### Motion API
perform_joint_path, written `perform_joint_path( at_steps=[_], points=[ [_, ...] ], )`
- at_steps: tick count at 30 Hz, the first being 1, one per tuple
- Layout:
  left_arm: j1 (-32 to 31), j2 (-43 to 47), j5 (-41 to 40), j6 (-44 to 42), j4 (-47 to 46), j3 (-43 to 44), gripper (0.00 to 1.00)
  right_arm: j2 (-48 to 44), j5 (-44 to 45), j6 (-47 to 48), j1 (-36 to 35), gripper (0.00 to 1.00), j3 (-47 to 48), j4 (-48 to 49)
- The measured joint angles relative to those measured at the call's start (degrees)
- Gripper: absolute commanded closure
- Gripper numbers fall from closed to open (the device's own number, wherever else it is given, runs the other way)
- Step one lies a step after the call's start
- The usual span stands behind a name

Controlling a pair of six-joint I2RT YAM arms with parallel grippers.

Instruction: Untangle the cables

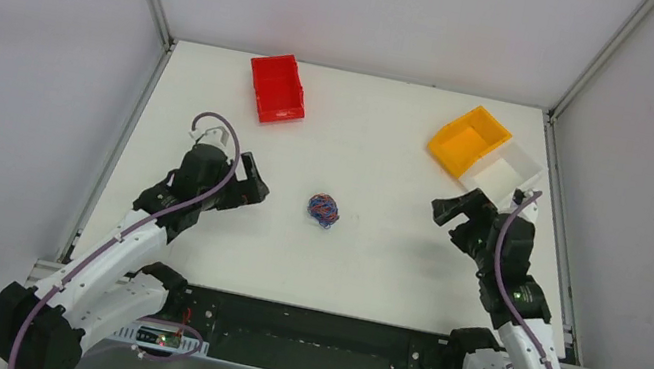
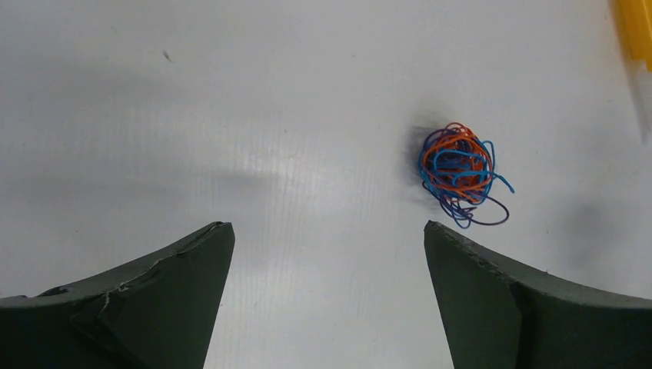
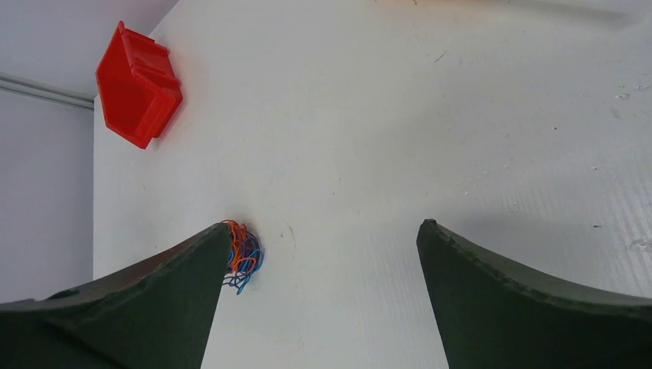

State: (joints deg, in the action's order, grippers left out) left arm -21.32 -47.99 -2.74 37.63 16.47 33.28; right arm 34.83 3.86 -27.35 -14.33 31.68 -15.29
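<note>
Orange, blue and purple cables [image 1: 323, 210] lie balled up on the table [image 1: 368, 273]. Our left gripper [image 2: 326, 226] and right gripper [image 3: 323, 224] flank them, both spread wide and clear of the ball.

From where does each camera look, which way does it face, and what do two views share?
Top external: above and behind the arms, looking down at the table; left end effector and right end effector show.
Left wrist: on that wrist, facing the cables; its open fingers show.
Right wrist: on that wrist, facing the red bin; its open fingers show.
Shared: all see the cables.
</note>
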Motion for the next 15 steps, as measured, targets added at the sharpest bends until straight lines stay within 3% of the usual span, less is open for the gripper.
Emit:
perform_joint_path(
  at_steps=[3,8,15],
  points=[
    [-0.02,-1.18,4.59,-1.64,-1.14,0.26,0.04,1.42,-1.38,0.13,0.0,0.06,-0.66,0.98],
    [-2.89,-12.17,13.64,-4.59,-2.97,5.29,0.03,6.1,-8.72,0.63,0.04,0.09,-0.94,4.46],
    [-12.13,-16.94,14.8,-7.21,-8.44,6.38,0.05,12.11,-15.19,1.05,-0.66,0.1,-0.96,8.63]
  ],
)
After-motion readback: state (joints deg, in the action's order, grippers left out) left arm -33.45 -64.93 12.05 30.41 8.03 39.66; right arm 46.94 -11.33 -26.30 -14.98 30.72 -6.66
